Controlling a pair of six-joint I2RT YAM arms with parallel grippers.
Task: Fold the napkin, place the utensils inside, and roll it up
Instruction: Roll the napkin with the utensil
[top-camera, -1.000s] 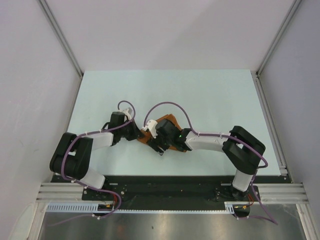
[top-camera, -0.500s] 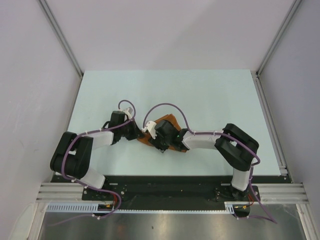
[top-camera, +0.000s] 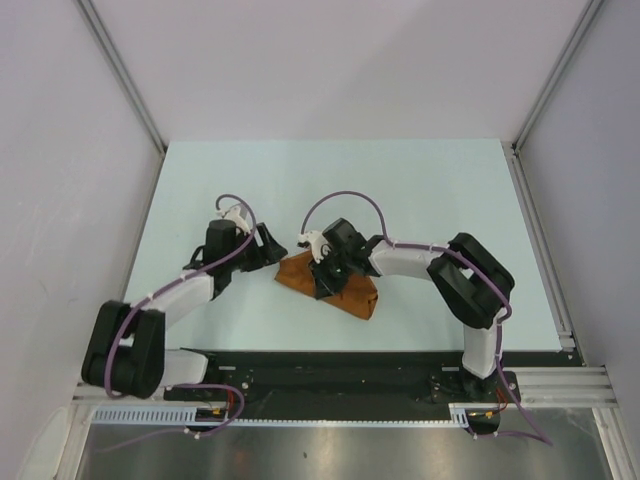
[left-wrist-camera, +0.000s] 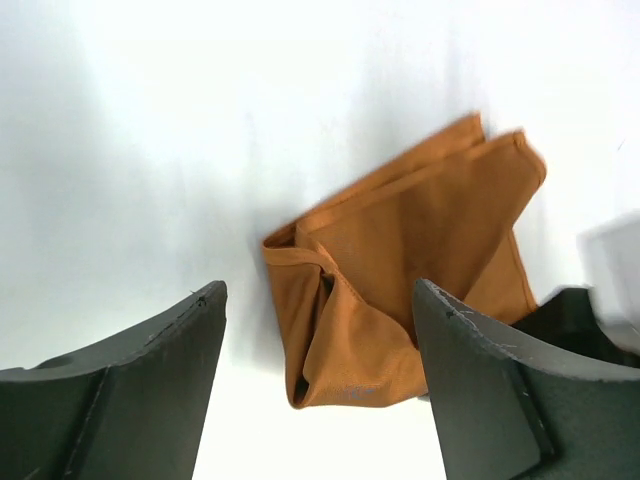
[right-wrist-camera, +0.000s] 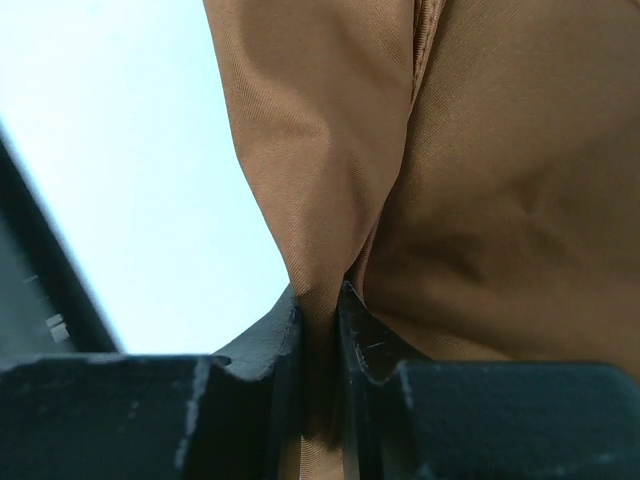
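Observation:
The rust-brown napkin (top-camera: 345, 295) lies as a folded, bunched bundle on the pale table (top-camera: 420, 190), near the front middle. My right gripper (top-camera: 325, 278) sits on top of it, and in the right wrist view it (right-wrist-camera: 320, 300) is shut on a pinched fold of the napkin (right-wrist-camera: 480, 150). My left gripper (top-camera: 272, 247) stands open just left of the bundle's left end. In the left wrist view its fingers (left-wrist-camera: 130, 390) straddle the near corner of the napkin (left-wrist-camera: 400, 260) without touching it. The utensils are hidden.
Metal frame rails (top-camera: 540, 220) run along the table's right and left sides, with white walls behind them. The arm bases and a black mounting bar (top-camera: 330, 375) line the near edge. Purple cables (top-camera: 350, 200) loop above both wrists.
My left gripper has opened, let go of the napkin and drawn back to the upper left. My right gripper has shut on a fold of the cloth, and more of the bundle now shows.

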